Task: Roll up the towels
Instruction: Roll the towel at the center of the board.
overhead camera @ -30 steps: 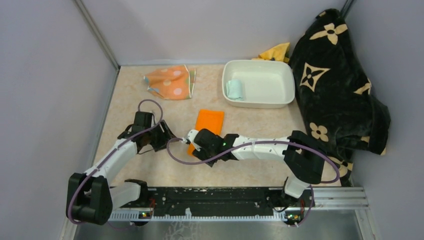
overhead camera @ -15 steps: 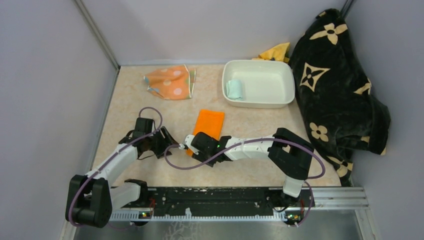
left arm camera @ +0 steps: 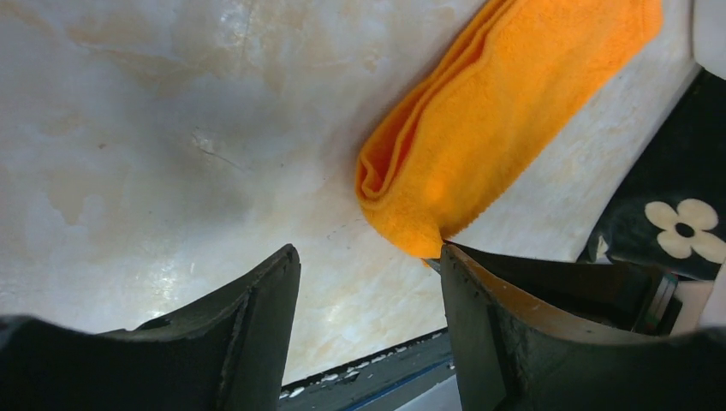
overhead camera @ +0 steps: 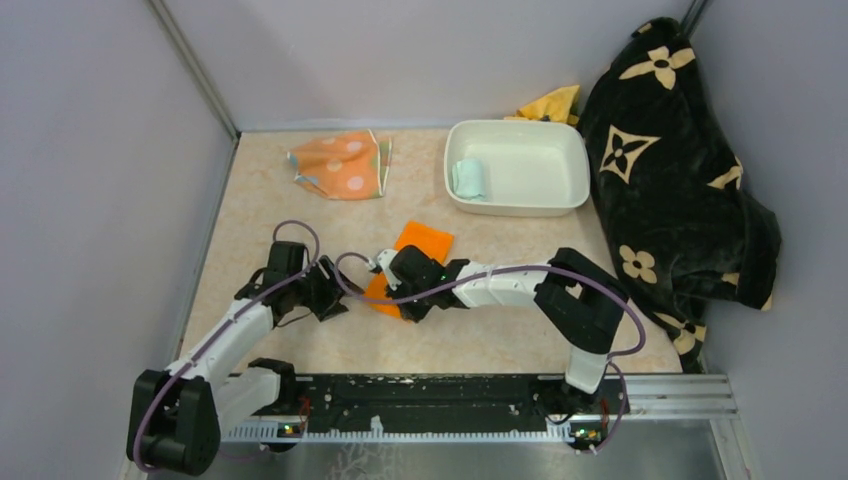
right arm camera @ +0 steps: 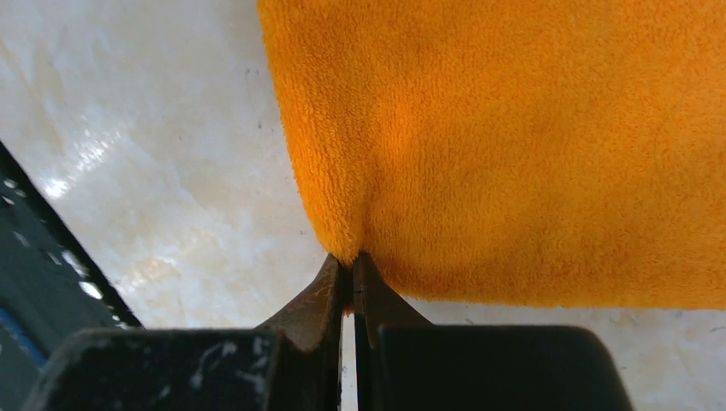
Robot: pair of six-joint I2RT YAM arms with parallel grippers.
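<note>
The bright orange towel (overhead camera: 428, 240) lies folded in the middle of the table. My right gripper (overhead camera: 390, 298) is shut on that towel's near corner, and in the right wrist view the two fingers (right arm camera: 351, 261) pinch the edge of the orange pile (right arm camera: 514, 128). My left gripper (overhead camera: 335, 302) stands open just left of that corner; its right finger (left arm camera: 479, 291) touches the towel's tip (left arm camera: 479, 128), with bare table between the jaws. The mint towel (overhead camera: 468, 178) lies rolled in the white tray (overhead camera: 520, 208). The dotted towel (overhead camera: 342, 165) lies crumpled at the back left.
A big black blanket with tan flowers (overhead camera: 670, 170) is heaped along the right wall. A yellow cloth (overhead camera: 555, 103) pokes out behind the tray. Grey walls close the left and back sides. The arm bases' rail (overhead camera: 430, 400) runs along the near edge.
My right gripper has closed on the orange towel's near corner and shifted slightly, skewing that end of the towel. The left gripper has edged closer, staying open.
</note>
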